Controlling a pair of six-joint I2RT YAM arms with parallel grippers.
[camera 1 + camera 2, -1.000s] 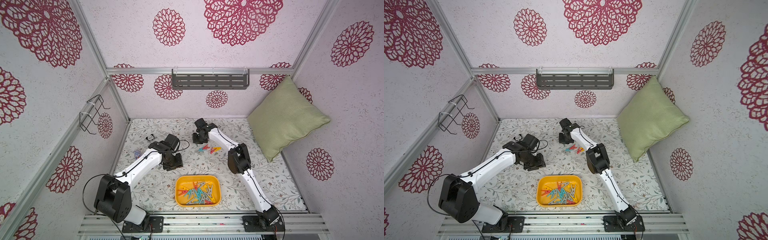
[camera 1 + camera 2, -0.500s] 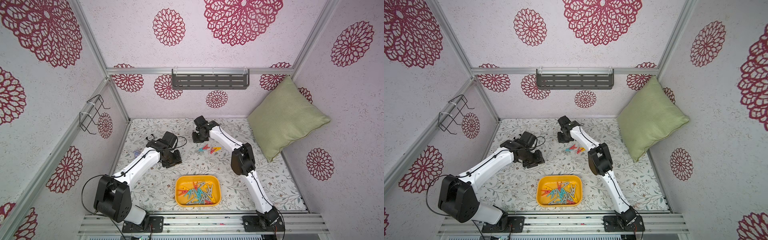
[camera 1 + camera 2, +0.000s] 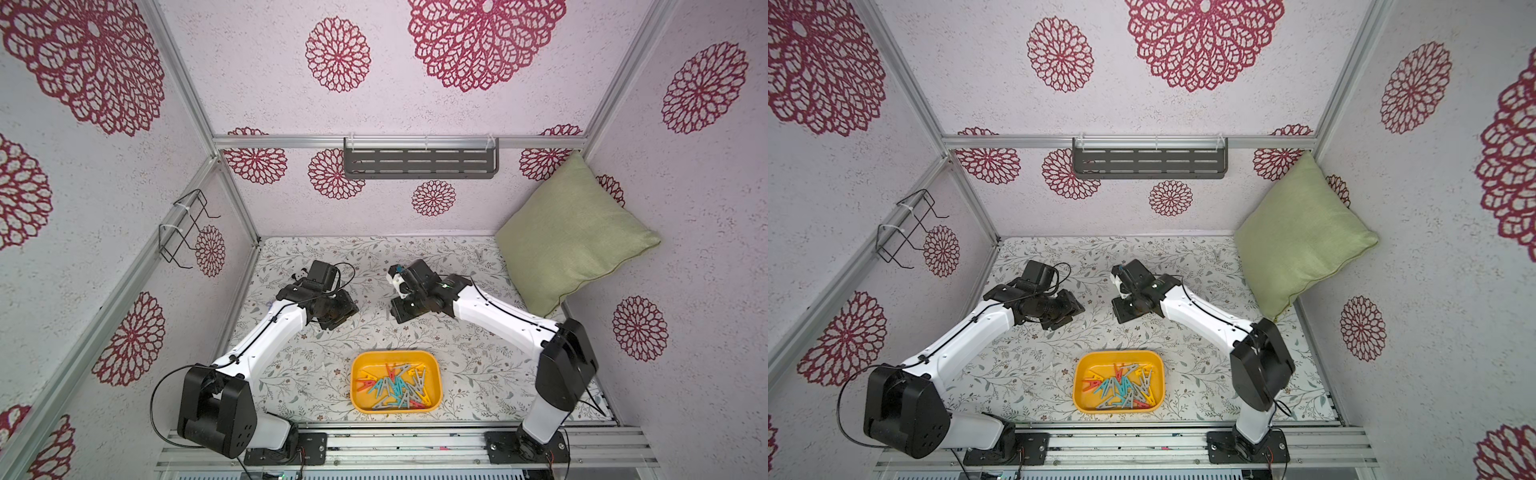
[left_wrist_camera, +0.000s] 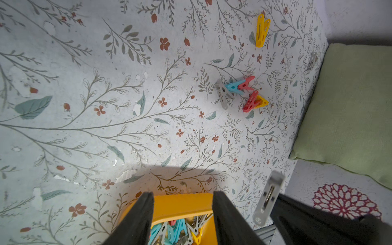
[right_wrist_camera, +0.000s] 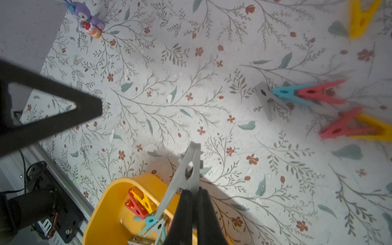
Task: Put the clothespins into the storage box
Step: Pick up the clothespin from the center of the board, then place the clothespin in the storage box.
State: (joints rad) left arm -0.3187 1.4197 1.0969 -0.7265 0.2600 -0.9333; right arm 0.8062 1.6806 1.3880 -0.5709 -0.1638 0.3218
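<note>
Peg in play: grey clothespin (image 5: 187, 169), pinched by one end in the right hand (image 5: 194, 192), jaws clamped on it, long axis sticking out past the fingertips. Storage box (image 3: 360, 365), part full, lies base-ward of that hand, and going by both top views the hand is not over it yet. Left hand (image 4: 182, 194) is half-spread and empty, level with the right. Loose clothespins (image 4: 239, 93) lie on the surface (image 4: 106, 106), out toward the cushion (image 4: 350, 106). Likely next: right hand pulls back toward base, then releases.

Outside one storage box (image 3: 360, 366): three grey clothespins (image 4: 222, 96), two red, two yellow, one blue.
</note>
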